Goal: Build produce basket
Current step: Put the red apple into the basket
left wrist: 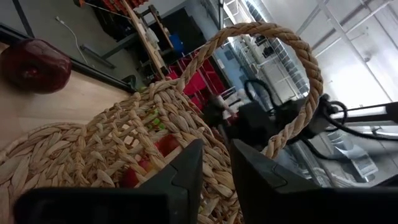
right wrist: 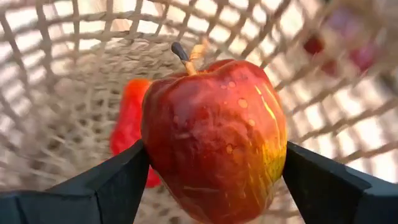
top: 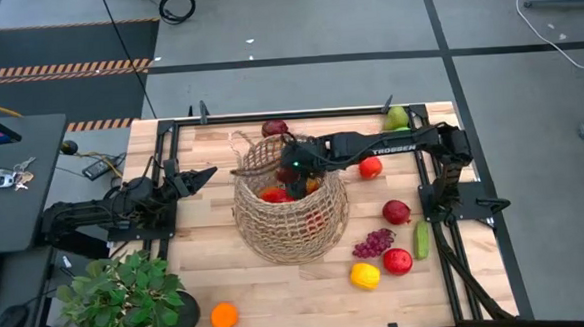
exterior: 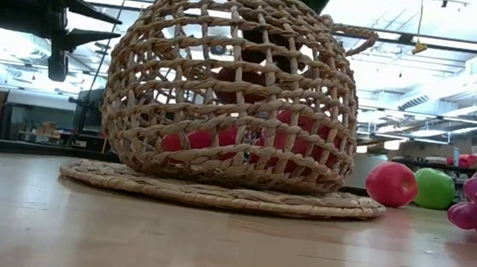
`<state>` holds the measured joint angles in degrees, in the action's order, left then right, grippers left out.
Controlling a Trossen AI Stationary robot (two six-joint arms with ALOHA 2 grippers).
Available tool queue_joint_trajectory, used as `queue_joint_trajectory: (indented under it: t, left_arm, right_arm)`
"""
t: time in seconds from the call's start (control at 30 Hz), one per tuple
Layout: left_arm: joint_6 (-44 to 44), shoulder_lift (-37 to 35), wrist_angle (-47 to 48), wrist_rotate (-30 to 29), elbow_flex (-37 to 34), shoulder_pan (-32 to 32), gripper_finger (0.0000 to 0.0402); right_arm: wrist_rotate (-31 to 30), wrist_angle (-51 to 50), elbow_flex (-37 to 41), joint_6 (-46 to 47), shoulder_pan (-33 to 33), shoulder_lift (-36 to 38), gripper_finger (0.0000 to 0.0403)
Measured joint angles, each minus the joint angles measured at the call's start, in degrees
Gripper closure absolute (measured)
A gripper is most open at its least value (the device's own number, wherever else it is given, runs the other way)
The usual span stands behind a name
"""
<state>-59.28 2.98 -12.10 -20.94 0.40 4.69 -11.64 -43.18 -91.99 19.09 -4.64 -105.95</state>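
I see a light wood table (top: 208, 278) with the basket (top: 293, 223) sitting mid-table. Right of it lie two apples (top: 396, 212), grapes (top: 373, 243), a cucumber (top: 421, 240), a yellow bell pepper and a pear (top: 397, 117). An orange (top: 224, 315) and a potted plant (top: 129, 302) sit at the near left.

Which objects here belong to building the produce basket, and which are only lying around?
Belongs to the job:
- large tan wicker basket
- red apple held by the right gripper inside the basket
- loose produce on the table: purple grapes, yellow bell pepper, green cucumber, orange, green pear

Just lying about:
- potted green plant
- keys on the side desk
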Motion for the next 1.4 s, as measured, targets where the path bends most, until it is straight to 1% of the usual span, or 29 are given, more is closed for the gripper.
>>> queue_joint_trajectory:
  t: [0.17,0.33,0.4,0.53,0.7,0.8,0.93,1.1,1.23,1.3,1.4]
  left_arm:
    - [0.0,0.0,0.0,0.0,0.0,0.0,0.031]
    - [0.0,0.0,0.0,0.0,0.0,0.0,0.031]
    - [0.0,0.0,0.0,0.0,0.0,0.0,0.0311]
    - [0.0,0.0,0.0,0.0,0.0,0.0,0.0312]
    - [0.0,0.0,0.0,0.0,0.0,0.0,0.0311]
    - [0.0,0.0,0.0,0.0,0.0,0.0,0.0314]
    - [0.0,0.0,0.0,0.0,0.0,0.0,0.0317]
    - [0.0,0.0,0.0,0.0,0.0,0.0,0.0314]
    - [0.0,0.0,0.0,0.0,0.0,0.0,0.0311]
    - [0.0,0.0,0.0,0.0,0.0,0.0,0.0311]
    - [0.0,0.0,0.0,0.0,0.0,0.0,0.031]
  right_arm:
    - [9.8,0.0,0.7,9.6,-2.7,0.0,0.0055]
    - [18.4,0.6,0.7,10.9,-4.9,0.0,0.0054]
    - [20.5,2.1,0.7,10.9,-5.5,0.0,0.0054]
    - [20.8,4.8,0.7,12.2,-6.2,0.0,0.0054]
    - [22.2,9.4,0.7,22.0,-6.0,0.0,0.0054]
    - [21.4,10.1,0.7,25.1,-5.9,0.0,0.0054]
    - [17.3,7.0,0.7,25.3,-6.2,0.0,0.0048]
    - [17.2,6.5,0.7,24.8,-6.6,0.0,0.0011]
    - [16.9,6.5,0.6,24.4,-7.1,0.0,0.0009]
    - [18.0,6.6,0.0,24.3,-7.6,0.0,0.001]
    - [22.8,7.3,-2.0,23.0,-8.9,0.0,0.0009]
